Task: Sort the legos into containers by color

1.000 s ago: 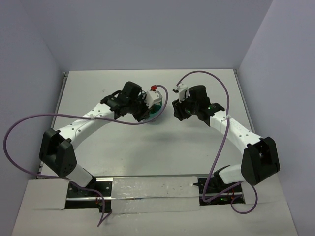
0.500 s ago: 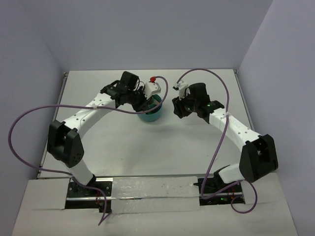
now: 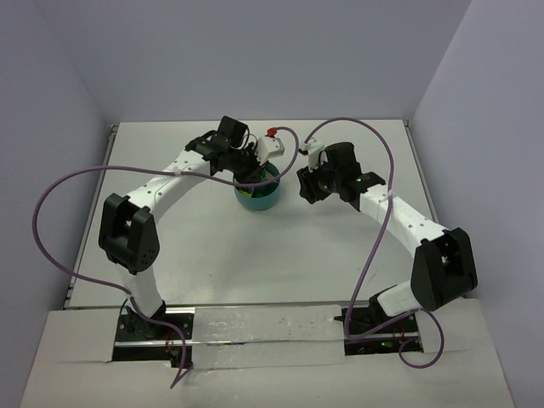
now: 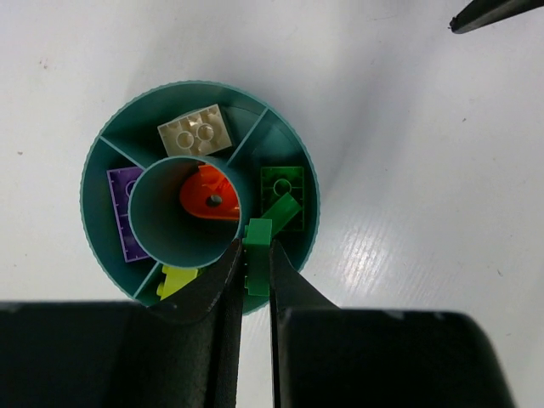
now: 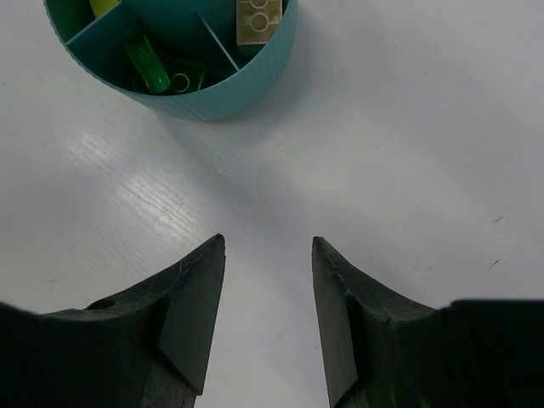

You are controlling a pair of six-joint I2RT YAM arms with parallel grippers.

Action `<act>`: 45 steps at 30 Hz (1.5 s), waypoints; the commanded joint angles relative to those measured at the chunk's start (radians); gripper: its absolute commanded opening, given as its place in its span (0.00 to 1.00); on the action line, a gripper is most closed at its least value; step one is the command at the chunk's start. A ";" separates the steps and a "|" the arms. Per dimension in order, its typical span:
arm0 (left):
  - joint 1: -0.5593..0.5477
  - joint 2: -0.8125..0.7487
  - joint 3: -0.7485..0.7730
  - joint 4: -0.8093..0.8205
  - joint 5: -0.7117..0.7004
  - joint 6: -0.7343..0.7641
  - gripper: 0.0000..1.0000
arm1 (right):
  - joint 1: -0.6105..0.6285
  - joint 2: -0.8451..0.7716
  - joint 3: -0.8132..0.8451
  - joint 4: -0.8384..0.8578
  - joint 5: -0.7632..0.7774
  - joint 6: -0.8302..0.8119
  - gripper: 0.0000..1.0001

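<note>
The teal bowl has compartments around a central ring. A cream brick, a purple one, a lime one and dark green legos lie in separate compartments. An orange-red piece sits in the ring. My left gripper is shut on a green lego, held over the bowl's rim beside the green compartment. My right gripper is open and holds nothing. It hovers over bare table just right of the bowl, where green legos show.
White side walls close in the table on the left, back and right. The right gripper's fingertip pokes into the left wrist view at the top right. A purple cable arcs above the right arm.
My left arm has swung toward the back with the green lego, uncovering more of the bowl. The right arm has barely moved.
</note>
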 commanded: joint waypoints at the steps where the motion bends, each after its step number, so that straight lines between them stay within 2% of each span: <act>1: 0.002 0.023 0.063 -0.022 0.013 0.027 0.08 | -0.012 0.011 0.054 0.018 -0.008 0.007 0.53; 17: -0.018 0.061 0.058 -0.029 0.019 0.025 0.20 | -0.017 0.021 0.054 0.021 -0.016 0.013 0.53; 27: -0.020 0.079 0.079 -0.031 0.010 0.018 0.41 | -0.020 0.022 0.050 0.022 -0.024 0.013 0.53; 30: -0.022 0.074 0.084 -0.034 0.006 0.016 0.43 | -0.021 0.022 0.049 0.024 -0.026 0.013 0.53; 39: 0.000 -0.065 0.129 -0.100 0.091 -0.029 0.48 | -0.020 0.008 0.065 0.019 -0.030 0.013 0.54; 41: 0.064 -0.124 0.118 -0.105 0.145 -0.067 0.52 | -0.021 0.006 0.082 0.014 -0.029 0.013 0.59; 42: 0.102 -0.146 0.102 -0.105 0.172 -0.087 0.56 | -0.021 0.005 0.090 0.011 -0.027 0.013 0.72; 43: 0.136 -0.165 0.095 -0.103 0.199 -0.110 0.62 | -0.021 0.005 0.094 0.009 -0.025 0.013 0.79; 44: 0.175 -0.184 0.073 -0.097 0.227 -0.147 0.68 | -0.022 0.001 0.097 0.008 -0.023 0.014 0.90; 45: 0.215 -0.203 0.045 -0.086 0.251 -0.179 0.81 | -0.024 -0.003 0.100 0.008 -0.021 0.015 0.98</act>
